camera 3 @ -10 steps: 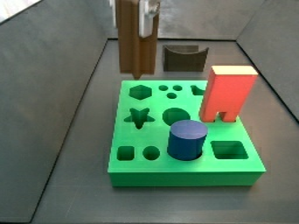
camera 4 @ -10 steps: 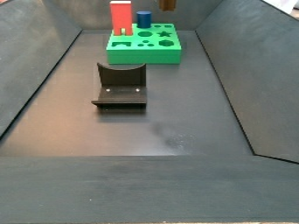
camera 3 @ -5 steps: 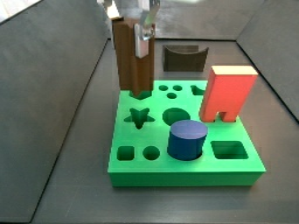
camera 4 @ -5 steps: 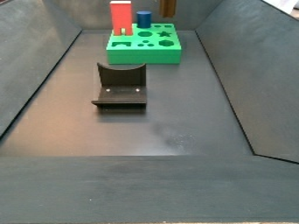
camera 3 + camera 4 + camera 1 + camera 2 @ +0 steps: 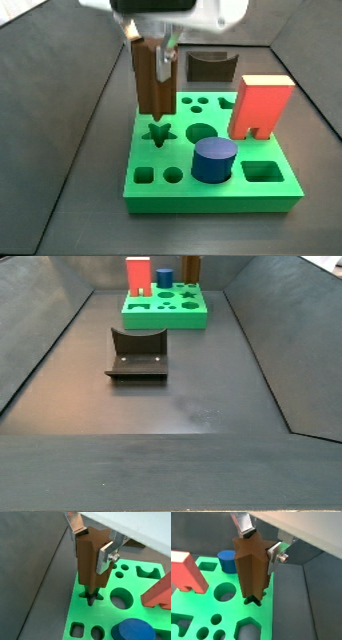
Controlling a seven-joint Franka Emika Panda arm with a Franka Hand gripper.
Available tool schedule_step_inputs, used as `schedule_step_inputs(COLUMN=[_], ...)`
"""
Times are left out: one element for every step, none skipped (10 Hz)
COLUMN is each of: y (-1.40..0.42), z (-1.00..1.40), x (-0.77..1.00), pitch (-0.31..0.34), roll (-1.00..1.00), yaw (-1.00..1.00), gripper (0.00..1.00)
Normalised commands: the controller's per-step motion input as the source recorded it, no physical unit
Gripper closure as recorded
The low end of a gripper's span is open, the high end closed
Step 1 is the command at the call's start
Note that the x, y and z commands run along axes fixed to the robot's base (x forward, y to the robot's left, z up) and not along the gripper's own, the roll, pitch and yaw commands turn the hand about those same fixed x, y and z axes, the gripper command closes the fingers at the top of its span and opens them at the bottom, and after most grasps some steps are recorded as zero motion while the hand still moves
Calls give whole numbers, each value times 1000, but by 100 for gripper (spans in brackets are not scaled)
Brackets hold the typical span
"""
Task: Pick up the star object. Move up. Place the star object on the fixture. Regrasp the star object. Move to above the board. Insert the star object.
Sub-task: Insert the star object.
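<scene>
Gripper (image 5: 93, 549) over the green board (image 5: 120, 619) is pinching the star peg (image 5: 90, 564) upright, its lower tip right at the star hole (image 5: 252, 602), fixture (image 5: 138, 353) sitting well apart on the floor.

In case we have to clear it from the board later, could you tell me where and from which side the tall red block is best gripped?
Grip the red block near its top, coming straight down, jaws across its flat faces. It stands upright on the green board with its top clear. The blue cylinder crowds it lower down. The gripper is now above the star hole, shut on the star object.
</scene>
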Motion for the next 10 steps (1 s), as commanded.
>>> schedule_step_inputs(y=[-40,-54,-86,-131,-191,-246,-220,-117,-40,-23], z=[-237,-223,-237,-271,-206,-140,-157,-143,-163,-163], x=[0,0,0,0,23,120,129,126,180,251], pitch=[-14,-20,-24,-44,-36,-39,-9,0,0,0], roll=[197,183,191,186,160,111,130,233,224,166], yaw=[100,86,71,29,71,74,66,94,109,177], gripper=[100,100,100,100,100,100,100,100,100,100])
